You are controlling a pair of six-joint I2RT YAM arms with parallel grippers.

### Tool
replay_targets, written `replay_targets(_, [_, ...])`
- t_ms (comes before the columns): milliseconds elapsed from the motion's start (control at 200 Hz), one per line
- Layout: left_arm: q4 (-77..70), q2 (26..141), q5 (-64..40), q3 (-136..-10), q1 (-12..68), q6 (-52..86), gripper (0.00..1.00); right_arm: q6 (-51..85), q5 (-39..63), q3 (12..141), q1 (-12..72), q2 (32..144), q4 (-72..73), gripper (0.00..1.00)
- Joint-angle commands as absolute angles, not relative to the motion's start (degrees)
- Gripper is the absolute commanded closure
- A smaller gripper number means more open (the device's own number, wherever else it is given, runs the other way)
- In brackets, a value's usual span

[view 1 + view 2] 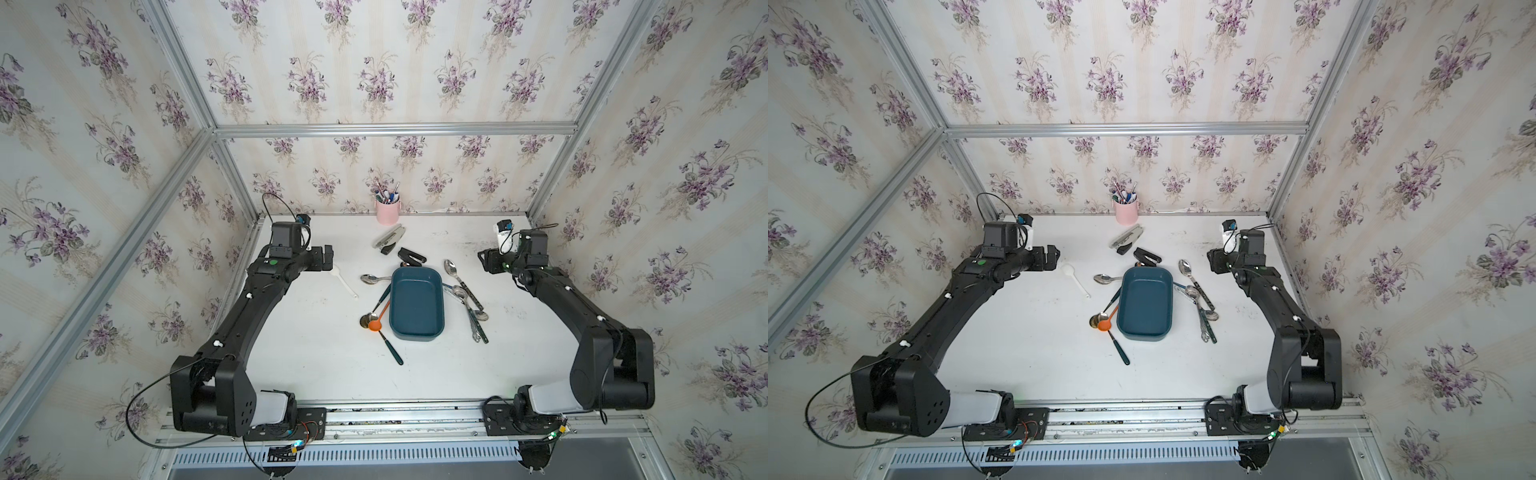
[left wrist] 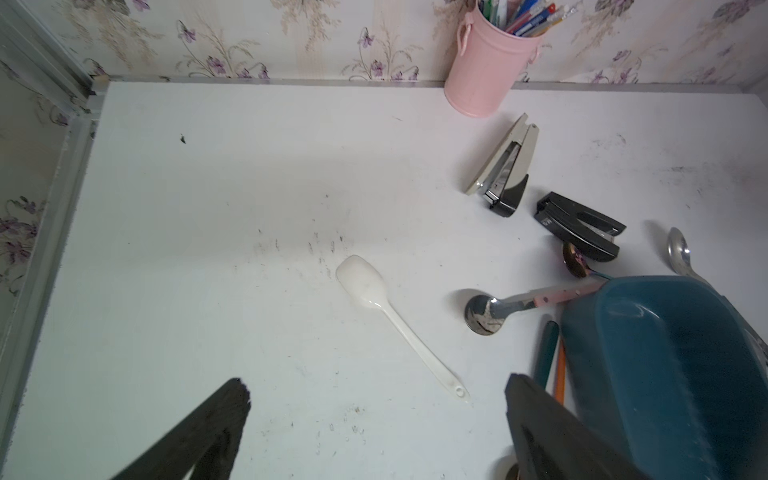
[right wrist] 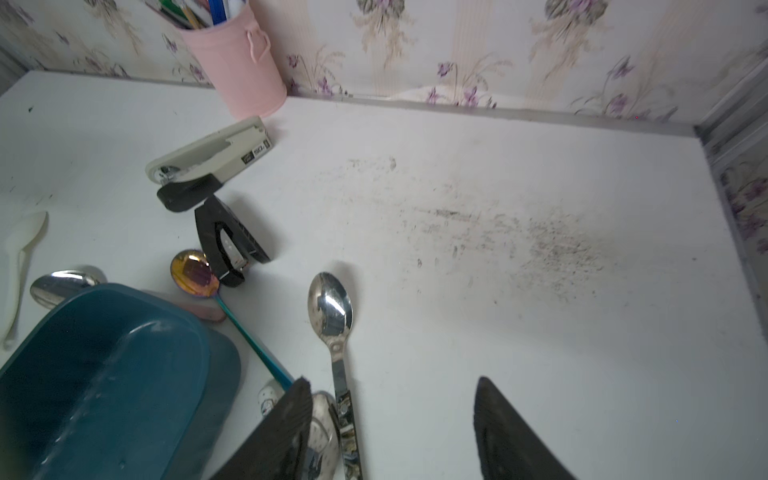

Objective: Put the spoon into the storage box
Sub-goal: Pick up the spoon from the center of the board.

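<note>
While the left pincer (image 2: 376, 382) and right pincer (image 3: 394, 380) are held open with nothing gripped, the storage box (image 1: 417, 307) is seen empty on the tabletop (image 1: 316, 374).
The storage box is placed between the two pincers. Just ahead of the left pincer the white spoon (image 2: 399, 328) is laid flat, handle end pointed toward its gap. Ahead of the right pincer the steel spoon (image 3: 332, 307) is laid, handle passing beside the finger nearer the box.

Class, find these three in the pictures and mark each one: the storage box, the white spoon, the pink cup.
storage box (image 1: 417, 305): in a top view, on its bare inner floor.
white spoon (image 2: 359, 277): left wrist view, on its bowl.
pink cup (image 3: 241, 70): right wrist view, on its side wall.
</note>
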State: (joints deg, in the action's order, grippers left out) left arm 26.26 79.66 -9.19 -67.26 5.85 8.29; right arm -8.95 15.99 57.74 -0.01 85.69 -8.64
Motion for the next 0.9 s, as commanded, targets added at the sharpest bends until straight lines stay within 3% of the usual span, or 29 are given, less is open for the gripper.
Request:
replay_targets(0, [33.44, 80.6, -10.44, -69.3, 7.54, 9.32, 0.0, -9.72, 17.71, 61.44, 0.17, 89.74, -21.46, 0.42])
replay_targets(460, [34.5, 82.62, -9.49, -69.81, 10.98, 9.49, 0.0, -9.79, 10.37, 68.54, 7.36, 101.6, -30.55, 0.52])
replay_targets(894, [35.35, 81.48, -8.48, -68.95, 11.6, 9.92, 0.0, -8.09, 5.0, 68.74, 9.71, 104.97, -27.92, 0.57])
